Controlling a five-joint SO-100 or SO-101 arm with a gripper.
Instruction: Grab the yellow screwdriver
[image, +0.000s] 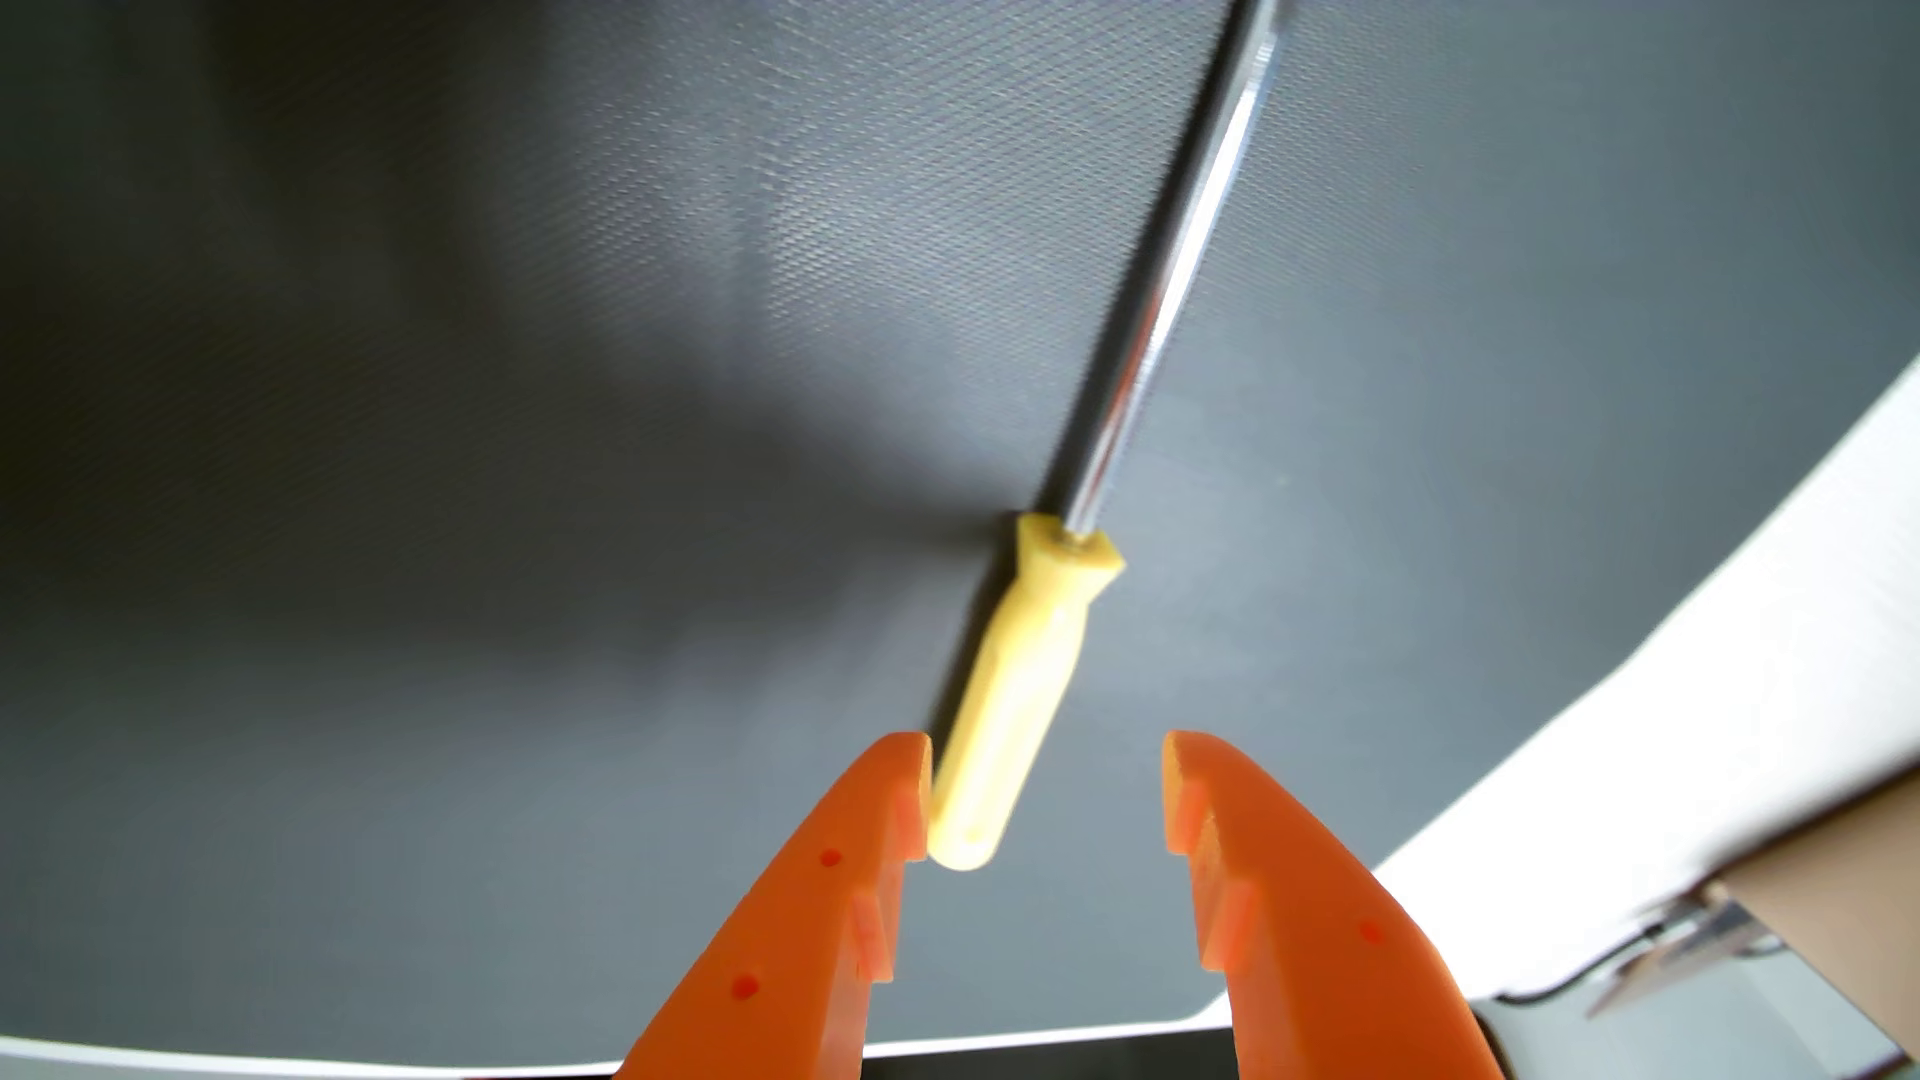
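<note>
In the wrist view, the orange gripper (1044, 789) came in from the bottom edge, its jaws spread wide and holding nothing. The screwdriver (1023, 685) lay on a dark grey mat (468, 467), running from bottom centre towards the top right of the frame. The butt of its yellow handle lay below the jaws, nearer the left one than the right one. Its shiny shaft (1164, 280) left the frame at the top edge. The white bench (1714, 748) showed at the lower right, past the mat's curved edge.
</note>
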